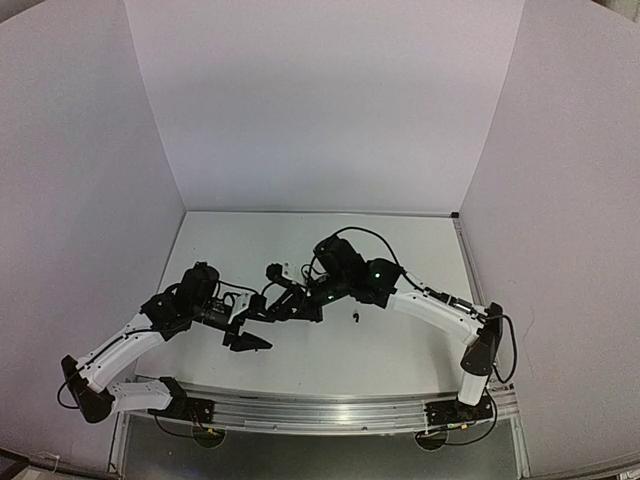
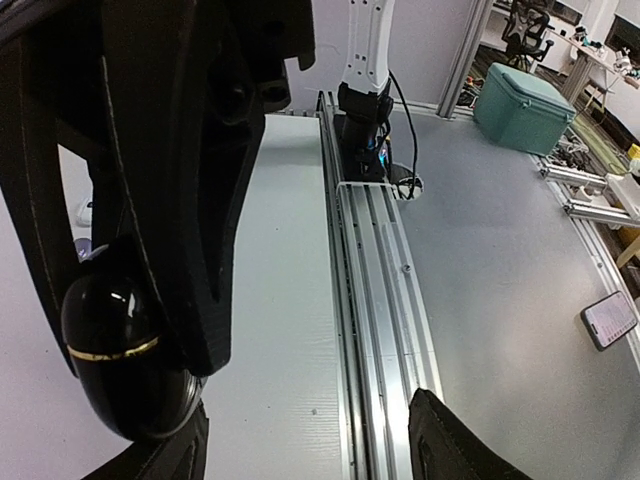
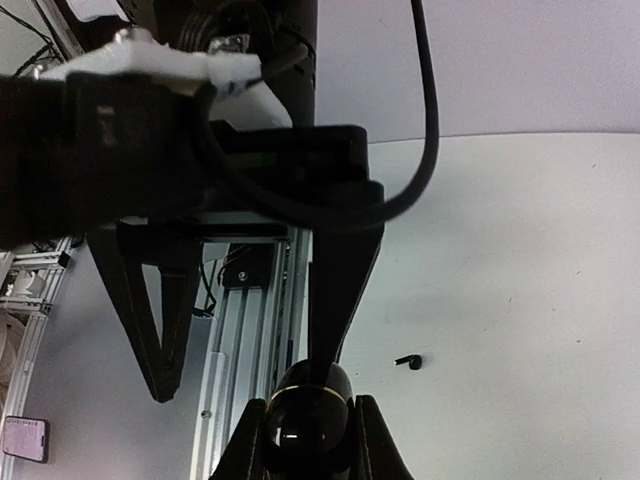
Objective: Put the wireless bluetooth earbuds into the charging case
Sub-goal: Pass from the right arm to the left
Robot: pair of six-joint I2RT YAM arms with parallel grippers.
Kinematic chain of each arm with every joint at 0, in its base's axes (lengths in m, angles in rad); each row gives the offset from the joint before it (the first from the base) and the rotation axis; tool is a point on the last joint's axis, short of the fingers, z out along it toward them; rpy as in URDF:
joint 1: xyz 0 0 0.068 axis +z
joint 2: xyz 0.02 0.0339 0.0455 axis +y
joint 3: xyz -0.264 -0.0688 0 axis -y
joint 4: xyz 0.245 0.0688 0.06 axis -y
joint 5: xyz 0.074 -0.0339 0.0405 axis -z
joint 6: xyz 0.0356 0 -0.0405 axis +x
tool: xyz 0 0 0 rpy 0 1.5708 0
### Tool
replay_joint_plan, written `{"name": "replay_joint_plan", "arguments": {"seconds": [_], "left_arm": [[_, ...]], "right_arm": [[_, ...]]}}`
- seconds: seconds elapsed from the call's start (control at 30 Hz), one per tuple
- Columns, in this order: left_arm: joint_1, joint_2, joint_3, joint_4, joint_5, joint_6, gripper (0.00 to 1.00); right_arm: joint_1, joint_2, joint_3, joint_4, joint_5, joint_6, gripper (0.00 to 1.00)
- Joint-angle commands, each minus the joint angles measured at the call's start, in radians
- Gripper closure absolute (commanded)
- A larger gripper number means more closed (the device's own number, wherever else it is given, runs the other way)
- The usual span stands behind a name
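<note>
Glossy blk case (image 2: 112,345) nr rail (image 2: 375,300)

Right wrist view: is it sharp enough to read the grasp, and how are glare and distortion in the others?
Right wrist: the left arm up close is dark and soft, but the right gripper clamping the black case reads clearly. Left wrist: soft highlights on the case; the rail bows slightly from lens distortion. Top external: even light, faint shadows, the backdrop panels curve at the edges.
</note>
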Motion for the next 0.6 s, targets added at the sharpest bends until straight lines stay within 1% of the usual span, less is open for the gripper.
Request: {"name": "replay_joint_plan", "arguments": {"seconds": [0.0, 0.17, 0.4, 0.57], "left_arm": [[-0.004, 0.032, 0.003, 0.168, 0.07, -0.041, 0.36], [-0.006, 0.028, -0.018, 0.239, 0.049, -0.05, 0.44], [-0.008, 0.033, -0.028, 0.287, 0.05, -0.054, 0.49], [-0.009, 0.015, -0.058, 0.36, 0.006, -0.063, 0.49]], "right_arm": [[0.026, -0.021, 0.084, -0.081, 0.067, -0.125, 1.0], [0.035, -0.029, 0.087, -0.1, 0.085, -0.134, 1.0], [0.05, -0.022, 0.111, -0.117, 0.132, -0.16, 1.0], [0.055, -0.014, 0.129, -0.135, 0.136, -0.174, 1.0]]}}
